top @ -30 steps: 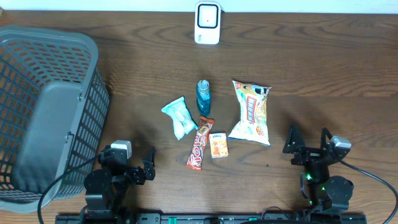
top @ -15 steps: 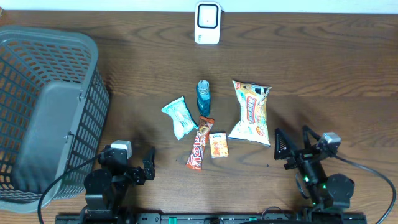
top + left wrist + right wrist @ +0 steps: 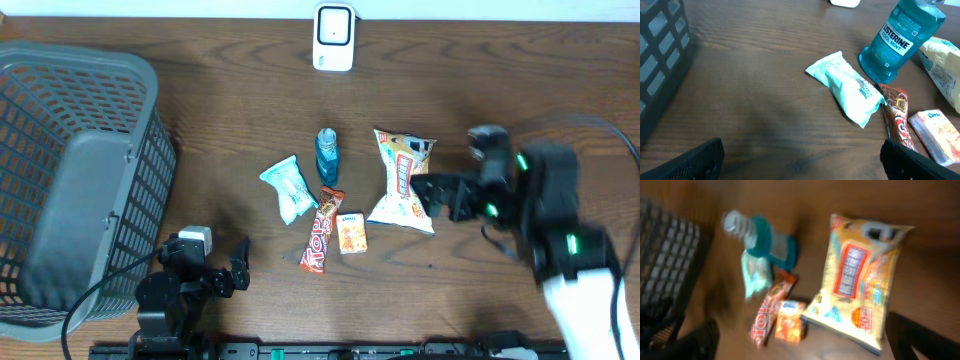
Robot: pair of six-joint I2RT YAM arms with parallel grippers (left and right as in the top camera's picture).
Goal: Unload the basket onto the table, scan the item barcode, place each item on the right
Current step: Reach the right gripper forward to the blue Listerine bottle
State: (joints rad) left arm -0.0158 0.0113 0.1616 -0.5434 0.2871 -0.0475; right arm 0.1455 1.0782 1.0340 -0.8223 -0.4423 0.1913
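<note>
Progress: early stage. Nothing grasped, nothing presented to scanner [image 3: 333, 37] at far edge, centre.

All items lie mid-tabletop [image 3: 520, 100].

Right gripper [image 3: 437, 196]: jaws apart, empty, at right edge of chip bag [image 3: 404, 180]; mouthwash bottle the probable first pick.

Left gripper [image 3: 222, 272]: jaws apart, empty, near edge, left.

Left to do: grasp, find barcode, scan.

Count:
- one chip bag
- one mouthwash bottle [image 3: 327, 155]
- one teal packet [image 3: 290, 188]
- one candy bar [image 3: 322, 231]
- one small orange box [image 3: 351, 232]
- one scanner
- one basket [image 3: 150, 80], far left
</note>
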